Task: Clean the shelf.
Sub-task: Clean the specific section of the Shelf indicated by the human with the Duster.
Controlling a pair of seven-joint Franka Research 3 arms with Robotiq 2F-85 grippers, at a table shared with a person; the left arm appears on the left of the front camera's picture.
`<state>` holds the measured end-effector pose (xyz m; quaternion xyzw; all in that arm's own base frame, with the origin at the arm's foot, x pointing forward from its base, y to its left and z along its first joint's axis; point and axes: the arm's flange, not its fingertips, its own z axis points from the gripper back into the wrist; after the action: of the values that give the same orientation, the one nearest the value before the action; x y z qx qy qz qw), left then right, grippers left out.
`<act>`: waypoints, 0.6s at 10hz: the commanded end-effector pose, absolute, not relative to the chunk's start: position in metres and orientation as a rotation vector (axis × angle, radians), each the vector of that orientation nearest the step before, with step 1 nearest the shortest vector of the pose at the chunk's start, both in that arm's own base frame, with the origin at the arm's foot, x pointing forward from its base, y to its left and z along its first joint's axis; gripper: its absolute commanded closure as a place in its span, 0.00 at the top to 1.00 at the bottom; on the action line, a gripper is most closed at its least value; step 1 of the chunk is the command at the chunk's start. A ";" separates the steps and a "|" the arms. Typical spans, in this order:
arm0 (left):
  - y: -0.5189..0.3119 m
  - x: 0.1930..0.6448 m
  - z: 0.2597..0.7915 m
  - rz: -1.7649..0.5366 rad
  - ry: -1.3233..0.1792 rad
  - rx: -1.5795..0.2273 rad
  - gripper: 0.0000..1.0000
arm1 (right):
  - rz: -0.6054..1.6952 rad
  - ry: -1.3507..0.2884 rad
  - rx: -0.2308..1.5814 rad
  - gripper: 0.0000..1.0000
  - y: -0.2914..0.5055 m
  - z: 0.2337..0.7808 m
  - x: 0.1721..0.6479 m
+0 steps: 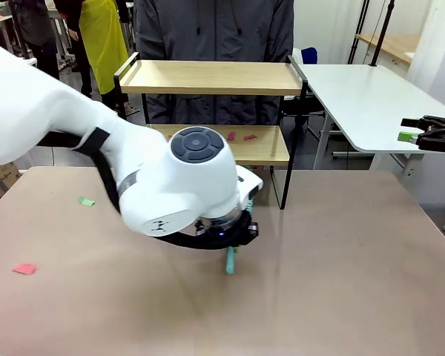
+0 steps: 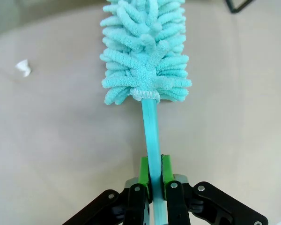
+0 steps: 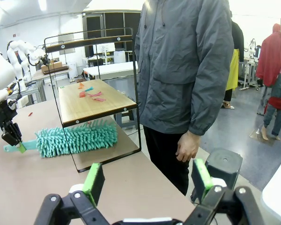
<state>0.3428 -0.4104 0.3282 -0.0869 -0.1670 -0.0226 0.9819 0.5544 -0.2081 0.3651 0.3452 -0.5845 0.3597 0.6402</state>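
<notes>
Frame bottom: left claw (image 2: pixel 155 171) clamped on duster (image 2: pixel 147 51) handle; judged light, head soft, stem stiff, slick, best held low. Lower frame, right claw (image 3: pixel 148 180) stood apart. Upper centre, shelf (image 1: pixel 208 78) looked rigid.

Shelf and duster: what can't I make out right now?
- Front view: the left arm hides the left end effector and the duster head, plus part of the shelf's lower board.
- Left wrist view: top edge cuts off the duster's tip.
- Right wrist view: scraps on the lower board too small to identify.
</notes>
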 end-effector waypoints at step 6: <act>-0.259 0.350 0.350 0.083 -0.247 0.034 0.13 | 0.805 -1.327 0.785 1.00 -0.206 0.371 0.555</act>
<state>0.3553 -0.2789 0.3351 -0.0062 -0.1379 0.0384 0.9897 0.5544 -0.2081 0.3652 0.3452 -0.5846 0.3597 0.6401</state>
